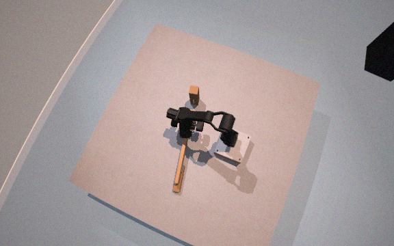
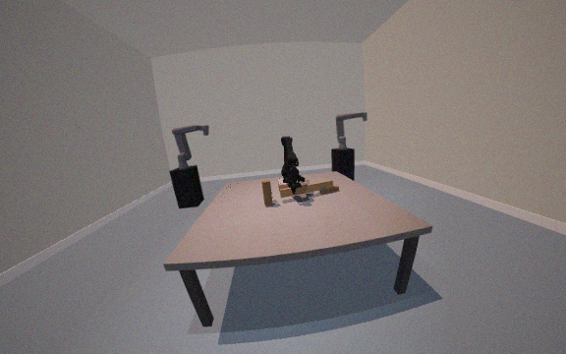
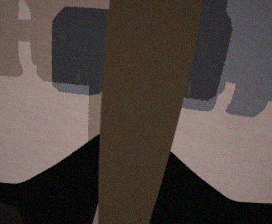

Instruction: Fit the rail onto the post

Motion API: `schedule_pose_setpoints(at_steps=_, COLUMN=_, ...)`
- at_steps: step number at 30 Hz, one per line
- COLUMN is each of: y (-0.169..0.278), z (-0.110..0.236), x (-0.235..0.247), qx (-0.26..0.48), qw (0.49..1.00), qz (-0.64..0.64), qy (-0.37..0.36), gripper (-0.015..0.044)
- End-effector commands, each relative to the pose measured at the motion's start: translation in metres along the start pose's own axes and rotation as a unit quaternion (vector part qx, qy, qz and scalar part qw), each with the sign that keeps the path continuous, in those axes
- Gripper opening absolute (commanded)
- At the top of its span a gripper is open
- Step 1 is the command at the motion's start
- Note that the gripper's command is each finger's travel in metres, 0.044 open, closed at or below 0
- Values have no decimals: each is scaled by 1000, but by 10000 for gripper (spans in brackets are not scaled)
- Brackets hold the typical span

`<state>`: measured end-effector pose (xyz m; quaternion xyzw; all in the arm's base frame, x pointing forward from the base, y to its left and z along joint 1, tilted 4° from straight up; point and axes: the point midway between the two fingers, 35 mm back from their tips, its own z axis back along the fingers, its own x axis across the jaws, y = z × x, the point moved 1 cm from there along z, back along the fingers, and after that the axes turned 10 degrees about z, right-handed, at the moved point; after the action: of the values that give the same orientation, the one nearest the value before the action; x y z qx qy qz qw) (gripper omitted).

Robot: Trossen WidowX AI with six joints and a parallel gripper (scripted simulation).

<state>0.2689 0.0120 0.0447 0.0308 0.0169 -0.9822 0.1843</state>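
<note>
Top view, frame centre: tool (image 1: pixel 185 131) clamped on rail (image 1: pixel 180 164) near its upper end; post (image 1: pixel 193 94) just above, apart; carry step under way; next: level rail, align holes, push onto pegs.

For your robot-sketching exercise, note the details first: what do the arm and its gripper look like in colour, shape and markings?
The arm is matt black all over, built of rounded, chunky links joined by a thinner curved bar. It stands on a pale square base plate with small dark dots at its corners. The gripper is also black and blocky. No cables, labels or markings can be made out.
</note>
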Motion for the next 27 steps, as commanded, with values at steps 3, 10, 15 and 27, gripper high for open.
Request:
schedule_pose_setpoints(at_steps=3, y=0, z=7, x=-4, qx=0, qw=1000, qz=2, qy=10, gripper=0)
schedule_pose_setpoints(at_steps=10, y=0, z=4, x=-4, qx=0, qw=1000, qz=2, qy=10, gripper=0)
schedule_pose_setpoints(at_steps=15, y=0, z=2, x=-4, qx=0, qw=1000, qz=2, qy=10, gripper=0)
schedule_pose_setpoints(at_steps=27, y=0, z=0, x=-1, qx=0, qw=1000, qz=2, qy=10, gripper=0)
